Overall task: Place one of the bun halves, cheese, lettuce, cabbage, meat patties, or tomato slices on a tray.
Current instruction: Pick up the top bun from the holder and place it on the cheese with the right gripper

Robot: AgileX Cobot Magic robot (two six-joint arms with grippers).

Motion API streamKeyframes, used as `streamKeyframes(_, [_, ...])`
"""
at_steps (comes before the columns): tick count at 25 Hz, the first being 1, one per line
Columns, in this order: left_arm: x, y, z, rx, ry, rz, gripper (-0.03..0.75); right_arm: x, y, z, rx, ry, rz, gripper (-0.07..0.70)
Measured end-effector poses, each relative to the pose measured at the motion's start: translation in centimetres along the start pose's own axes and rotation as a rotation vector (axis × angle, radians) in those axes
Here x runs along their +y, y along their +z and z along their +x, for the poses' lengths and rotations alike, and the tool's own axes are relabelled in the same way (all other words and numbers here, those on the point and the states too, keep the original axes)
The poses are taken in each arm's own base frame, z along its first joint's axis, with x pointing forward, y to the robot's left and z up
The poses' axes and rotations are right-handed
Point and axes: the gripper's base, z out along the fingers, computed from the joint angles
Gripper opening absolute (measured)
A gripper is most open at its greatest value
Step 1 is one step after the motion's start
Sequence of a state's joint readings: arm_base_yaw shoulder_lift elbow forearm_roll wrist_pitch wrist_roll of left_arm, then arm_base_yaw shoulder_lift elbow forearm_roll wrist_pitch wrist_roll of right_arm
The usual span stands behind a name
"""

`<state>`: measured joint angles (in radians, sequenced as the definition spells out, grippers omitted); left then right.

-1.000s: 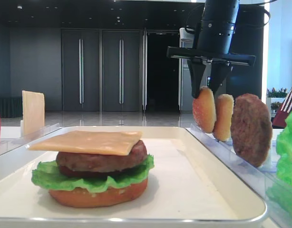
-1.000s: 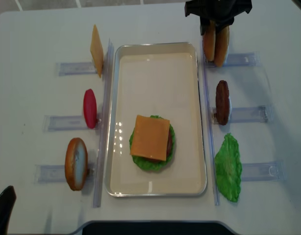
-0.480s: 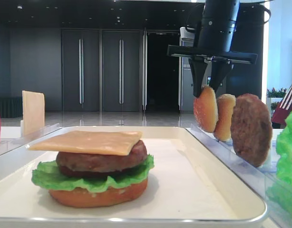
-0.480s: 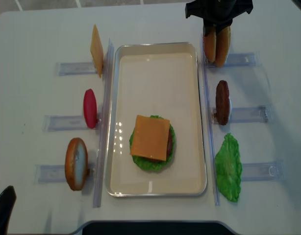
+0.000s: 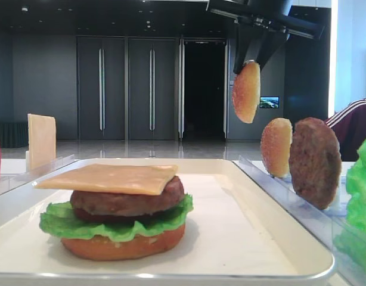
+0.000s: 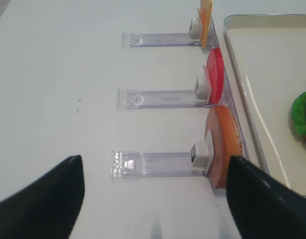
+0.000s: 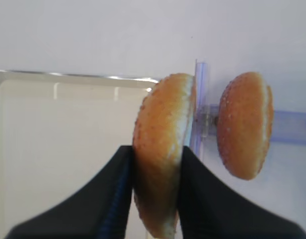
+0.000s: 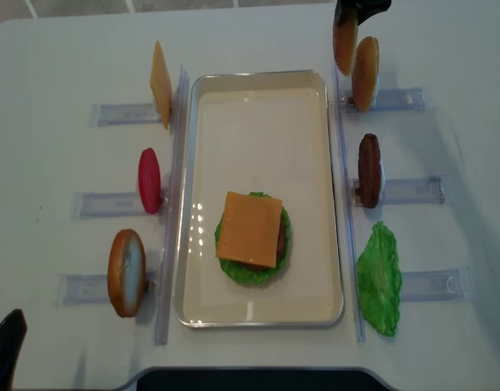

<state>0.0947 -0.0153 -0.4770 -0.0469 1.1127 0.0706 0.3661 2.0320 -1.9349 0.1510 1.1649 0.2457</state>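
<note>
**Dim hall behind my white table**

I work over a plain white table (image 8: 63, 49), matte and evenly lit from above, with soft shadows only. Beyond its far edge the room turns dark: a charcoal wall (image 5: 40, 83) holds tall double doors (image 5: 126, 89) with long vertical metal handles, and one open doorway (image 5: 202, 89) just right of them is black inside. The floor (image 5: 141, 149) there is glossy and mirrors the doors. Small lights dot the dark ceiling (image 5: 111, 18). At the far right, a bright window strip (image 5: 353, 65) lets in daylight, and a small lit screen (image 5: 268, 102) glows.
</note>
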Motion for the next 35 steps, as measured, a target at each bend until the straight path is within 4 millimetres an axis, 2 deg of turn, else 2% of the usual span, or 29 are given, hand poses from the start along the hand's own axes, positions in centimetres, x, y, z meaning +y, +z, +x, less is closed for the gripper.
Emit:
streamKeyframes(7, [0.0, 0.0, 0.0, 0.0, 0.0, 0.0, 0.692, 1.1, -3.0, 0.9, 0.02, -0.015, -0.096, 0.219])
streamKeyframes(12, [0.0, 0.0, 0.0, 0.0, 0.0, 0.0, 0.692, 2.8, -5.6, 1.8, -0.026, -0.073, -0.17, 0.219])
streamKeyframes(15, [0.0, 0.0, 0.0, 0.0, 0.0, 0.0, 0.692, 3.8, -6.4, 2.8, -0.054, -0.087, -0.243, 0.219])
streamKeyframes(26, [0.0, 0.0, 0.0, 0.0, 0.0, 0.0, 0.692, 3.8, -7.9, 8.1, -0.156, -0.081, -0.464, 0.219])
streamKeyframes(29, [0.0, 0.0, 0.0, 0.0, 0.0, 0.0, 0.692, 3.5, -7.4, 10.1, -0.168, -0.071, -0.536, 0.219])
streamKeyframes(35, [0.0, 0.0, 0.0, 0.0, 0.0, 0.0, 0.692, 3.2, -5.3, 14.0, -0.157, -0.044, -0.682, 0.218])
